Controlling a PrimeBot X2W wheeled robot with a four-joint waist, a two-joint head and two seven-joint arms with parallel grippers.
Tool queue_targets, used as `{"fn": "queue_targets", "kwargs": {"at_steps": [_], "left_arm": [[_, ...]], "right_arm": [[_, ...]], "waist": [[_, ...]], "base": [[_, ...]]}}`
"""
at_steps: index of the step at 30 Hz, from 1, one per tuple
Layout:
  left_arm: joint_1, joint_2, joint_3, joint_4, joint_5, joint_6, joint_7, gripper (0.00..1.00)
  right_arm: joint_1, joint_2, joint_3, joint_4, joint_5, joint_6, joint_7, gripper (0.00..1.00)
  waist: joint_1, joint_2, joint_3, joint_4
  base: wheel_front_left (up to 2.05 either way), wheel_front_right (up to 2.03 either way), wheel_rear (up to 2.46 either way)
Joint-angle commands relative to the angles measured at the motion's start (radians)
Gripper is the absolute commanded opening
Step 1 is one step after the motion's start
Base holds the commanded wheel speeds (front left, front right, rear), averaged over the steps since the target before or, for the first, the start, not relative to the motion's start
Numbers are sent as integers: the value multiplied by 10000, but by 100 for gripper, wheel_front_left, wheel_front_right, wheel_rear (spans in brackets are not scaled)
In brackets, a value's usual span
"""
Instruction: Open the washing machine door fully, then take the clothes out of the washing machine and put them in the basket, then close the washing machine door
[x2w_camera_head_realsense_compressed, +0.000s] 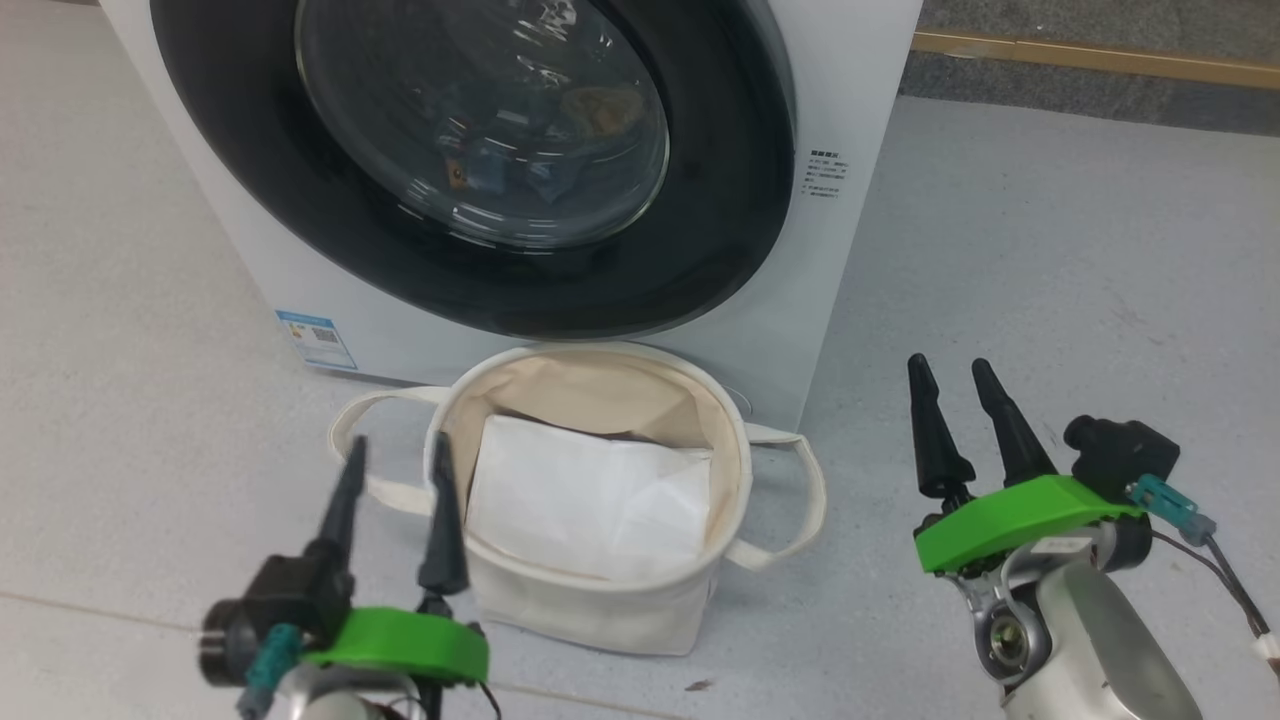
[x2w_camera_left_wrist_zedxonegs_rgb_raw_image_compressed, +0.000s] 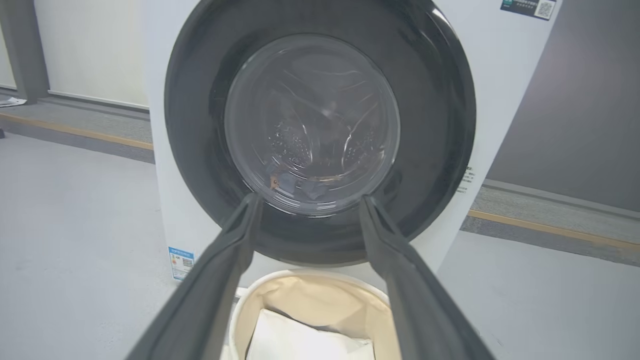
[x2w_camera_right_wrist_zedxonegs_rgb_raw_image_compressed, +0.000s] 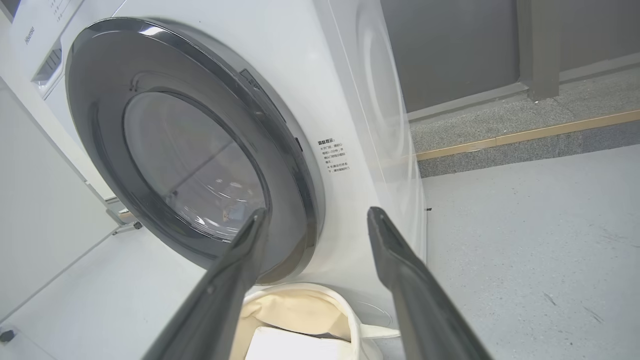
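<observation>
The white washing machine (x2w_camera_head_realsense_compressed: 850, 90) stands ahead, its black-rimmed round door (x2w_camera_head_realsense_compressed: 700, 250) shut against its front. Through the glass I make out blue and orange clothes (x2w_camera_head_realsense_compressed: 540, 170) low in the drum; they also show as clothes (x2w_camera_left_wrist_zedxonegs_rgb_raw_image_compressed: 300, 182) in the left wrist view. The cream basket (x2w_camera_head_realsense_compressed: 600, 610) sits on the floor right before the machine, holding a folded white sheet (x2w_camera_head_realsense_compressed: 590, 500). My left gripper (x2w_camera_head_realsense_compressed: 400, 455) hangs open at the basket's left rim. My right gripper (x2w_camera_head_realsense_compressed: 955, 375) is open too, out to the right of the basket over bare floor.
Grey floor (x2w_camera_head_realsense_compressed: 1050, 280) spreads around the machine. A raised kerb with a wooden strip (x2w_camera_head_realsense_compressed: 1100, 55) runs behind at the right. A blue label (x2w_camera_head_realsense_compressed: 317, 338) marks the machine's lower left front, and small printed text (x2w_camera_head_realsense_compressed: 826, 175) sits right of the door.
</observation>
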Motion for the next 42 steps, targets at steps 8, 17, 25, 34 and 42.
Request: {"fn": "queue_targets", "kwargs": {"at_steps": [8,17,25,34,42], "left_arm": [[-306,1,-35,165,179,-254,-120,100],[-348,0,-65,118,155,-230,-120,100],[-337,0,-101,148,147,-268,-120,100],[-291,0,-155,208,202,-264,-120,100],[-375,0,-517,213,963,27,-120,100]], "right_arm": [[-276,10,97,-394,-527,2,-125,100],[-214,11,120,-512,-466,2,-125,100],[-148,11,57,-728,-418,2,-125,100],[-152,11,201,-658,80,2,-125,0],[-503,11,36,-490,2915,2,-70,0]], "waist": [[0,0,19,4],[0,0,-1,14],[0,0,-12,42],[0,0,-49,61],[0,0,473,145]], "base": [[0,0,0],[0,0,0],[0,0,0],[0,0,0],[0,0,0]]}}
